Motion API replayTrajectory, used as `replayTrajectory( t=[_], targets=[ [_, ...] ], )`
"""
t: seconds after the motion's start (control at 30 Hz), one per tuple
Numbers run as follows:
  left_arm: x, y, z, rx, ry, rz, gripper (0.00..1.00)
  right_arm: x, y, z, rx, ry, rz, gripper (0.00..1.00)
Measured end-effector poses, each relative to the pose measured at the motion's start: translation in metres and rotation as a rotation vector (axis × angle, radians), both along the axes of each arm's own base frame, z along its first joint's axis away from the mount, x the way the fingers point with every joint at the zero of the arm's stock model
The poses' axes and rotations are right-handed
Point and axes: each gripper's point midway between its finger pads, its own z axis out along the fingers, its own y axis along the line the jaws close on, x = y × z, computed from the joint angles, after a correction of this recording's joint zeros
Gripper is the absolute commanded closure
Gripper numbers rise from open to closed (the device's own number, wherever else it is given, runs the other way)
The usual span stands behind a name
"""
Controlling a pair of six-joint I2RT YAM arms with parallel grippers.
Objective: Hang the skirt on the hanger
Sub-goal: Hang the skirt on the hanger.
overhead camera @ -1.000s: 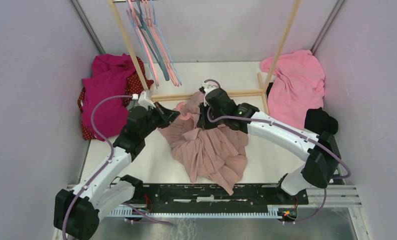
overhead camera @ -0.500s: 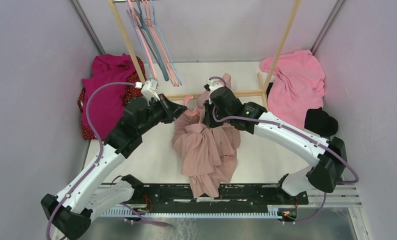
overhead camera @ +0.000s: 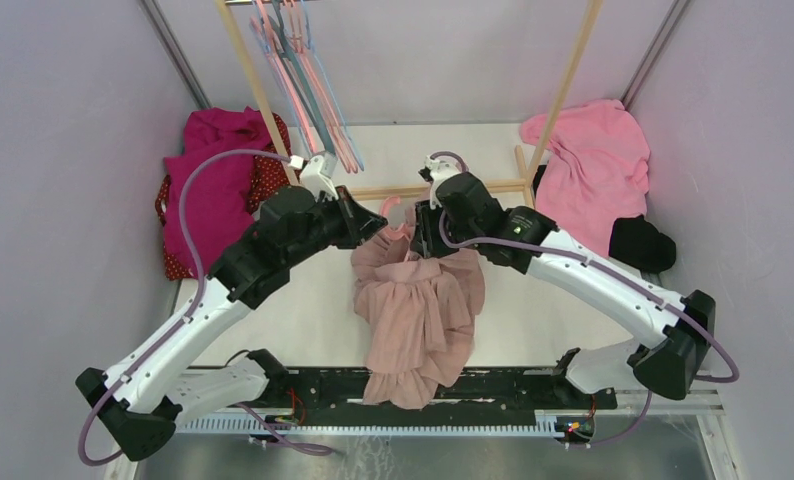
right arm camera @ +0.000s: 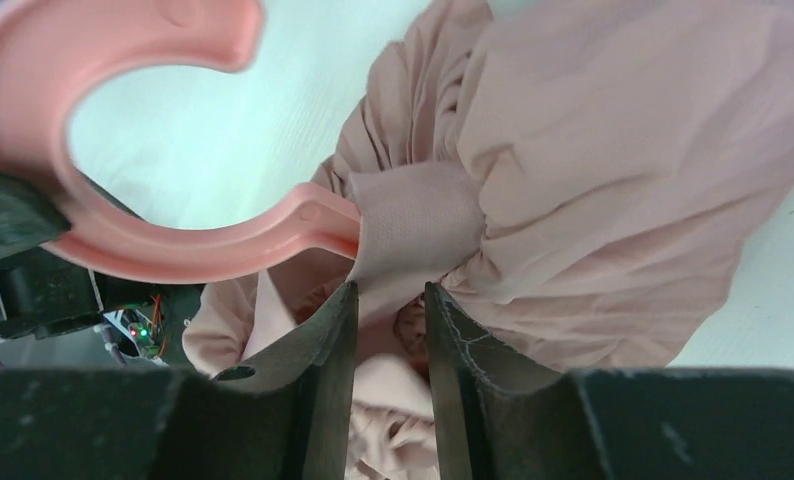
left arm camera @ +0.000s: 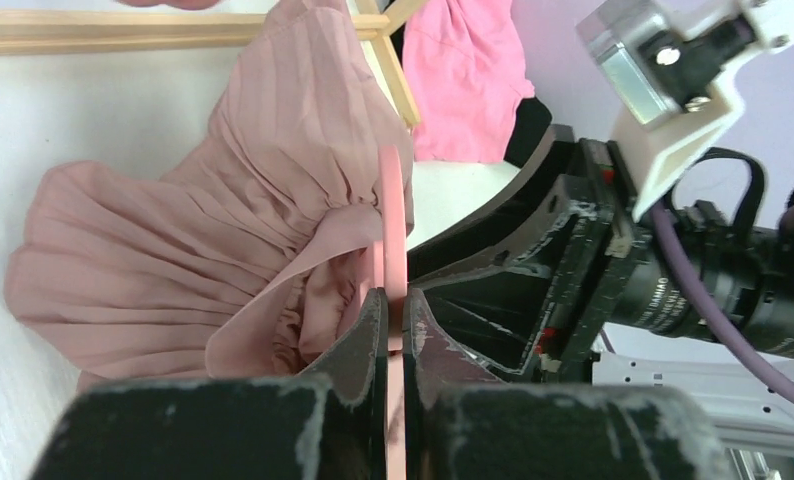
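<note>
**Hanger clamped on the left, skirt gathered at its hook**

The left gripper [left arm camera: 393, 300] is closed tight on the pink hanger [left arm camera: 391, 220]. Its two scuffed black fingers [left arm camera: 366, 335] press the flat plastic strip edge-on from either side. The hanger is smooth, matte plastic, and in the right wrist view its hook curls in a broad open C with a rounded tip.

The skirt [overhead camera: 418, 310] is dusty rose, thin and finely pleated. In the top view it lies between the two arms. Its upper part is bunched at the grippers and the rest lies toward the near edge of the white table [overhead camera: 303, 310] in soft crumpled folds. The left wrist view shows the pleats fanning out from a gathered waist that sits against the hanger. In the right wrist view a plain, smooth band of the same cloth wraps the hanger just below the hook, with the pleated fabric puffing out behind it.

The right gripper [right arm camera: 388, 295] has its jaws narrowly apart, with a fold of skirt running down into the gap.

Behind stands a pale wooden rack [overhead camera: 258, 95] carrying several thin hangers [overhead camera: 308, 90]. A magenta garment [overhead camera: 213, 180] is heaped at the far left and a bright pink garment [overhead camera: 593, 165] at the far right.
</note>
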Motion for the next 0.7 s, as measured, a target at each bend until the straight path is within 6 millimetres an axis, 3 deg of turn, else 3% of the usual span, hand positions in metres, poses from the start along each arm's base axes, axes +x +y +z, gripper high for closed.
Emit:
replayTrajectory(
  t=[0.1,0.33,0.57,0.7],
  targets=[
    [-0.003,-0.006,0.004,0.017,0.010,-0.020,0.97,-0.006,-0.006,0.015,0.009,-0.020,0.013,0.54],
    [0.002,-0.021,0.014,0.055,0.019,-0.048,0.97,-0.016,-0.022,0.053,0.014,-0.100,0.042,0.54],
    [0.020,-0.045,0.042,0.119,-0.002,-0.059,0.97,-0.044,-0.027,0.061,-0.099,-0.195,0.091,0.52],
    [0.032,-0.059,0.064,0.145,-0.026,-0.060,0.97,-0.047,-0.029,0.063,-0.135,-0.236,0.083,0.51]
  ],
)
